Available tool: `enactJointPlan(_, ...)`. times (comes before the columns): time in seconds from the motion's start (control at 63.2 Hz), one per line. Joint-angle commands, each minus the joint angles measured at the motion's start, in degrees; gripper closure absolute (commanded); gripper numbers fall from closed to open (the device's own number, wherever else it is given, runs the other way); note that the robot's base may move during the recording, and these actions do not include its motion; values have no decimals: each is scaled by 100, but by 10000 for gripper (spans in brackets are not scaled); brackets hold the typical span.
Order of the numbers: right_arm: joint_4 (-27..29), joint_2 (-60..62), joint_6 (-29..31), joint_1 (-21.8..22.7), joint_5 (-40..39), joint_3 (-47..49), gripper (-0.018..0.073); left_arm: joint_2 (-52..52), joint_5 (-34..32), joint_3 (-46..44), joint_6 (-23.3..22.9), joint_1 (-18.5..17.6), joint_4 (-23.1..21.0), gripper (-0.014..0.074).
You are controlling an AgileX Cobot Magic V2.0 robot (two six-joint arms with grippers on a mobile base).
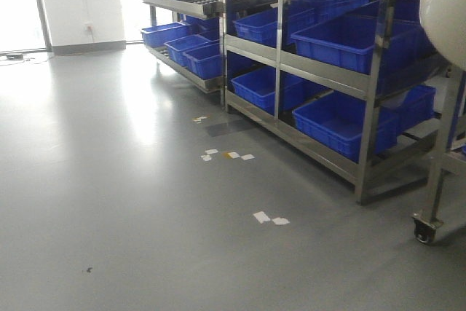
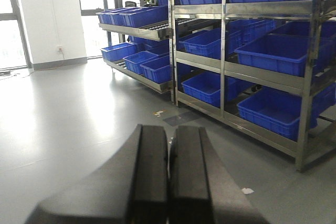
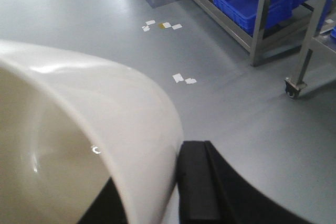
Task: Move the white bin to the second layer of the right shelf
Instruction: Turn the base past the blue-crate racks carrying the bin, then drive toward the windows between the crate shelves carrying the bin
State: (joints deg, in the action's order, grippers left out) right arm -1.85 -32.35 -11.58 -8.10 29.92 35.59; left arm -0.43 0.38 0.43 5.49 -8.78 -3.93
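The white bin [image 3: 89,124] fills the left half of the right wrist view, glossy and cream-white, held up above the grey floor. My right gripper [image 3: 157,179] is shut on its wall, with one black finger [image 3: 197,182] outside and the other inside the tub. The white bin [image 1: 444,5] also shows as a rounded shape at the top right of the front view. My left gripper [image 2: 169,135] is shut with nothing in it, its two pads pressed together over the floor. The right shelf second layer is in view.
Steel racks [image 1: 371,92] with several blue crates [image 1: 342,121] stand ahead and to the right. A steel leg on a caster [image 1: 426,227] stands at the right edge. White paper scraps [image 1: 269,218] lie on the grey floor, which stretches left to a window wall.
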Motion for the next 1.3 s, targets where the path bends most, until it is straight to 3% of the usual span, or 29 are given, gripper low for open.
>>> enactJointPlan(0.0, -18, 0, 10, 36, -608, 170, 503, -76, -499, 190, -43, -7, -29, 512)
enactJointPlan(1.281, -18, 0, 10, 36, -608, 170, 503, -76, -499, 190, -43, -7, -29, 512)
